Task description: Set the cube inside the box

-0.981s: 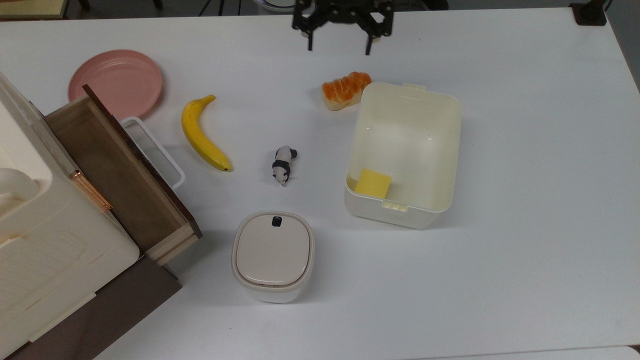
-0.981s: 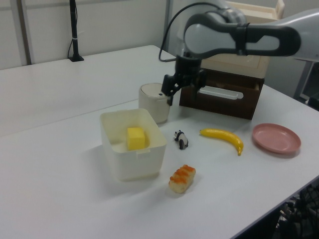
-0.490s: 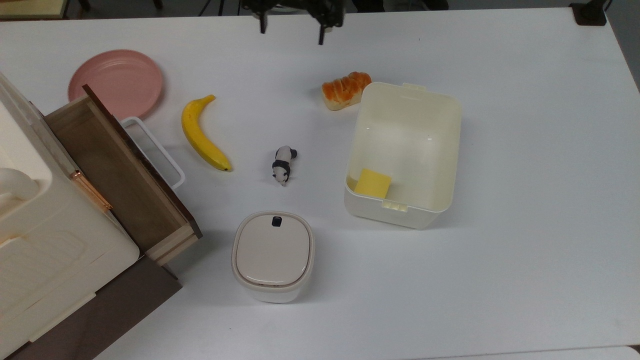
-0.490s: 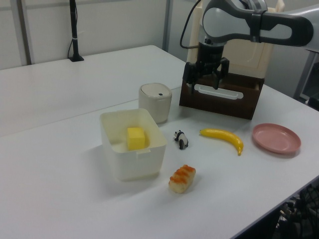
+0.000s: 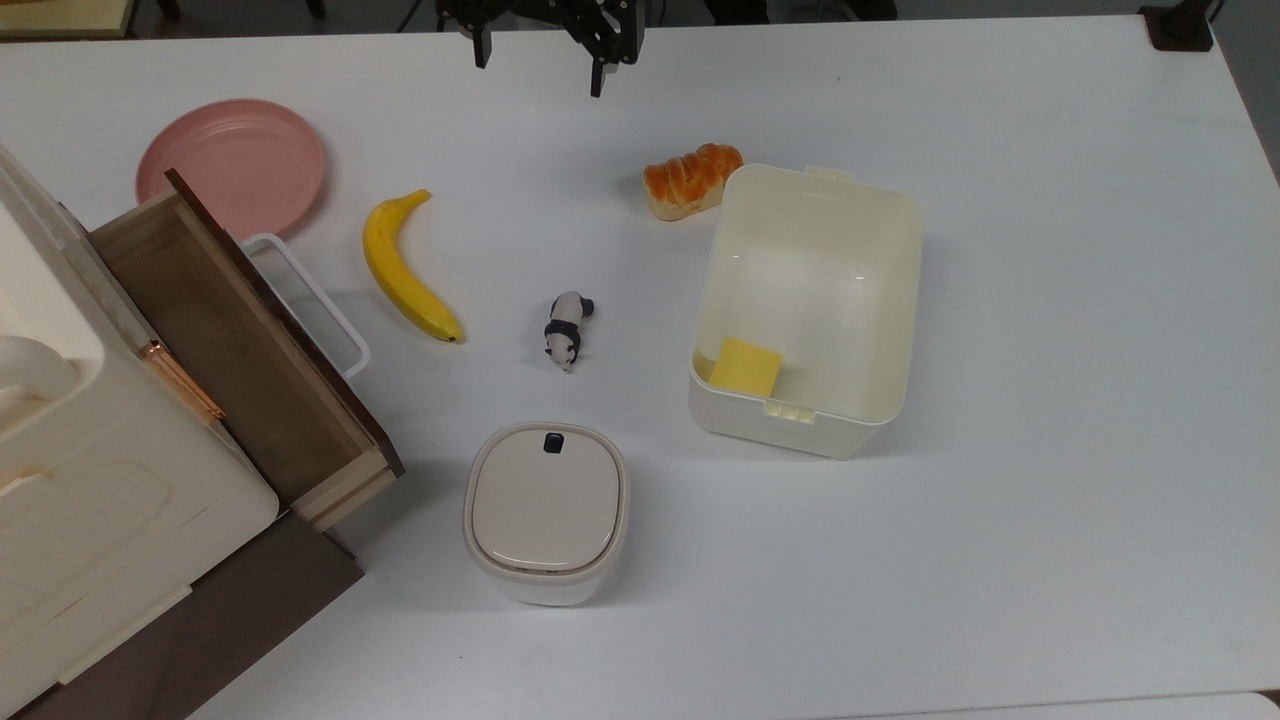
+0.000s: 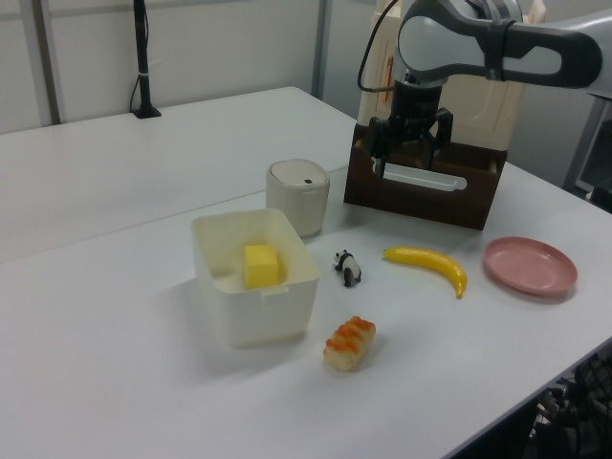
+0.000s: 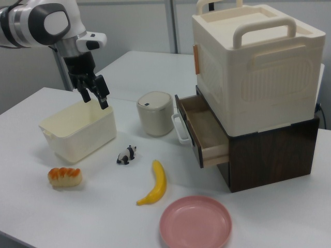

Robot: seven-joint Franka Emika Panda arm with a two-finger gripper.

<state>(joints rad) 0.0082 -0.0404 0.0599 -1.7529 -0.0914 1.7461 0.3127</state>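
The glossy white-and-grey jointed arm [image 6: 478, 43] has rounded segments. A black cable loops beside it. Its thin black fingers [image 7: 104, 101] are angular.

Pale-yellow cube [image 5: 746, 367] sits, seemingly flat, in a corner of the cream box [image 5: 812, 192].

The table [image 5: 1050, 300] is smooth, matt white. The box [image 5: 900, 300] looks like cream plastic with a slight sheen on its inner walls; the cube [image 5: 746, 367] inside it is matt and foam-like. The drawer [image 5: 240, 350] is brown wood with a white plastic handle [image 5: 310, 300]. The plate [image 5: 232, 165] is smooth matt pink, the banana [image 5: 405, 270] faintly glossy. The claw [image 6: 411, 158] is dull black.
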